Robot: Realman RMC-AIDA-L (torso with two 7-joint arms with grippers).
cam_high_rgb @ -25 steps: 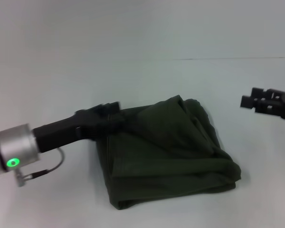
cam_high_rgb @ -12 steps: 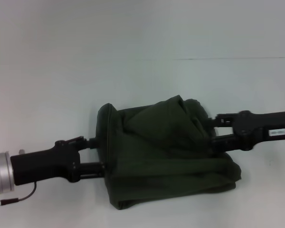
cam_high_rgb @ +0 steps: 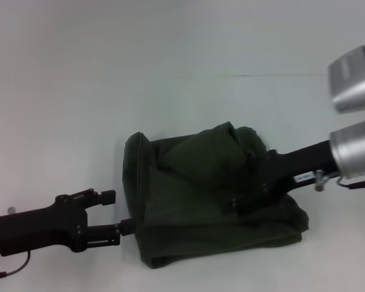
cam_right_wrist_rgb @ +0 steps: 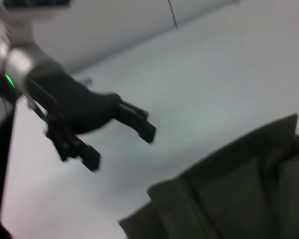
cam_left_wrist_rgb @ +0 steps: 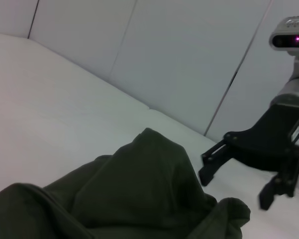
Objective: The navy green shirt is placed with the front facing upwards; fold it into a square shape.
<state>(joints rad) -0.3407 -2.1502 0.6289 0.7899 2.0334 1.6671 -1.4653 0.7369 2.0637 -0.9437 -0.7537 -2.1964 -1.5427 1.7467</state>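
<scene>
Lying bunched on the white table (cam_high_rgb: 188, 48), the dark olive-green cotton shirt (cam_high_rgb: 201, 201) sits between both arms.
Left gripper (cam_high_rgb: 118, 213), fingers apart, has backed off the shirt's left edge; right gripper (cam_high_rgb: 243, 204), also spread, has pushed further in over the cloth.

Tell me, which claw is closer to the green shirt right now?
The right claw: it reaches over the navy green shirt from the right side. The left claw sits open just off the shirt's left edge.
</scene>
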